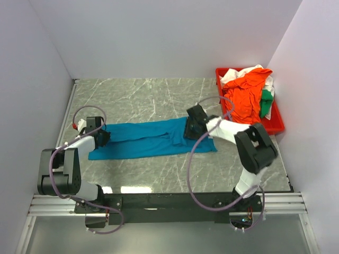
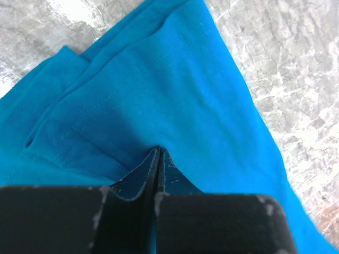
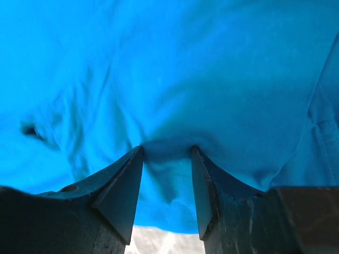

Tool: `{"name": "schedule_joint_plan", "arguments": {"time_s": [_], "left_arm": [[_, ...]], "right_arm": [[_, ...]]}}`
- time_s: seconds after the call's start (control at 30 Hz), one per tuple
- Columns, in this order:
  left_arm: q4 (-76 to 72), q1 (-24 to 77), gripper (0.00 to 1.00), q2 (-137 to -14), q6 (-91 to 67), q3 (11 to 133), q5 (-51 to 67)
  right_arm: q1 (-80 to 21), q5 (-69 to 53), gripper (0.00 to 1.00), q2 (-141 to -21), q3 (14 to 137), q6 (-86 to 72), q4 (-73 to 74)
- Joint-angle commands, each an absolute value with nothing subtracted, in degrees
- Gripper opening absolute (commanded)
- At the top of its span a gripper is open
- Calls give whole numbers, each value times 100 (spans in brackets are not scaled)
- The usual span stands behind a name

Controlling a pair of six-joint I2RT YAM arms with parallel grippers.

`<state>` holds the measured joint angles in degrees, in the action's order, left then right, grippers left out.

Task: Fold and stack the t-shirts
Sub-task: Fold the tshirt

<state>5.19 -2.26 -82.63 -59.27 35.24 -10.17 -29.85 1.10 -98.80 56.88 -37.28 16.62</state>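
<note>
**Q:** Where is the teal t-shirt (image 1: 151,140) lying?
**A:** It is lying stretched across the grey marbled worktop (image 1: 143,100), the left gripper (image 2: 158,151) clamping shut on a fold at its left end, the right gripper (image 3: 167,151) pressing on its right part, jaws standing apart
**Q:** And the room?
**A:** White walls (image 1: 159,37) are enclosing the worktop; a red tray (image 1: 276,127) is holding other t-shirts (image 1: 246,98) far right

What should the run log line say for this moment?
left gripper: shut on teal t-shirt | right gripper: open, tips against same shirt | other t-shirts: heaped in red tray
</note>
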Motion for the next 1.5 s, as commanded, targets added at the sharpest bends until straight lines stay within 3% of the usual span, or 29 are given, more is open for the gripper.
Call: {"name": "schedule_joint_plan", "arguments": {"time_s": [0.0,0.27,0.53,0.6,0.77,0.97,1.17,1.23,1.33,1.47], "left_arm": [[642,-229,4,-8218,-5801,3191,-994],[440,-36,4,-8025,-6160,2866,-554],[413,1808,2,-7989,-7380,2707,-606],[457,2439,2,-8007,-7715,2716,-668],[624,3776,3,-8077,-8278,2786,-782],[1272,5305,4,-8104,-8920,3058,-1107],[2784,6099,17,-7411,-8983,3603,-2222],[2909,6100,27,-7024,-8492,3804,-2538],[2674,6100,33,-6969,-7448,4287,-2725],[2322,6108,33,-7775,-6008,4886,-2455]], "right_arm": [[-2778,422,49,-10580,6572,-3385,2170],[-2479,633,49,-12259,9287,-2743,3469],[-2347,624,50,-14551,13440,-1890,5052],[-2303,536,52,-14774,13815,-1663,5054],[-2215,448,57,-14415,13062,-1363,4246],[-2215,510,57,-14388,13008,-1011,4254],[-2206,606,57,-14221,12946,-888,4228],[-2197,677,58,-14054,12946,-896,4219],[-2180,659,60,-13730,12876,-1063,4184],[-2162,537,61,-12940,12306,-1571,3991]]}}
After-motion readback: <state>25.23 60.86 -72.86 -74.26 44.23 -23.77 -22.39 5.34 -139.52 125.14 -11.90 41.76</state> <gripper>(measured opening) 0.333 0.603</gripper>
